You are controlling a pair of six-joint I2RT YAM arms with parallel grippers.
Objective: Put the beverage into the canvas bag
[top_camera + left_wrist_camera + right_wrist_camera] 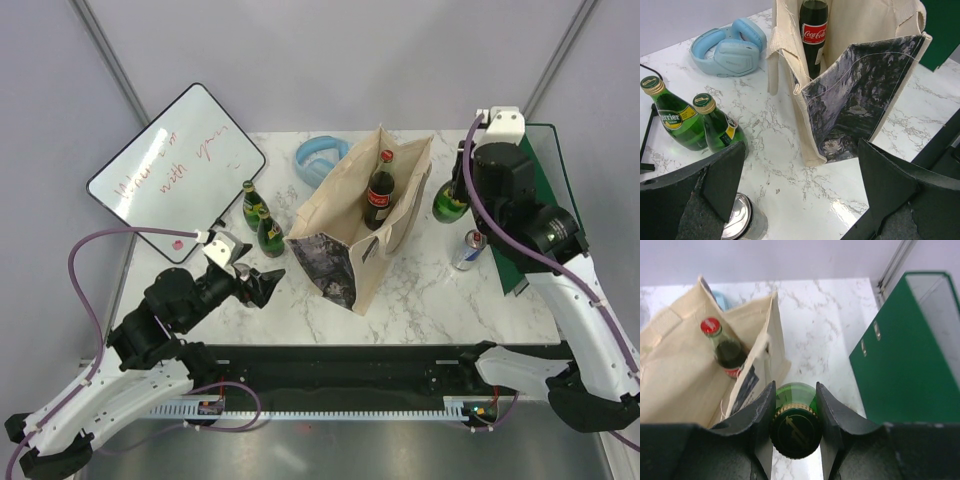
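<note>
The beige canvas bag (325, 215) (860, 90) (680, 375) stands open mid-table, its dark grey picture facing the near edge. A cola bottle (380, 190) (813, 30) (727, 350) stands inside it. My right gripper (455, 185) (795, 395) is shut on the neck of a green glass bottle (449, 203) (796, 432), which is tipped in the air just right of the bag. My left gripper (262, 283) (801, 150) hangs open to the near left of the bag, holding nothing.
Two green Perrier bottles (252, 205) (672, 120) stand left of the bag. A silver can (742, 220) sits under my left finger. Blue headphones (320, 158) lie behind the bag. There is a whiteboard (175, 170) far left, a slim can (469, 250) and a green binder (905, 355) right.
</note>
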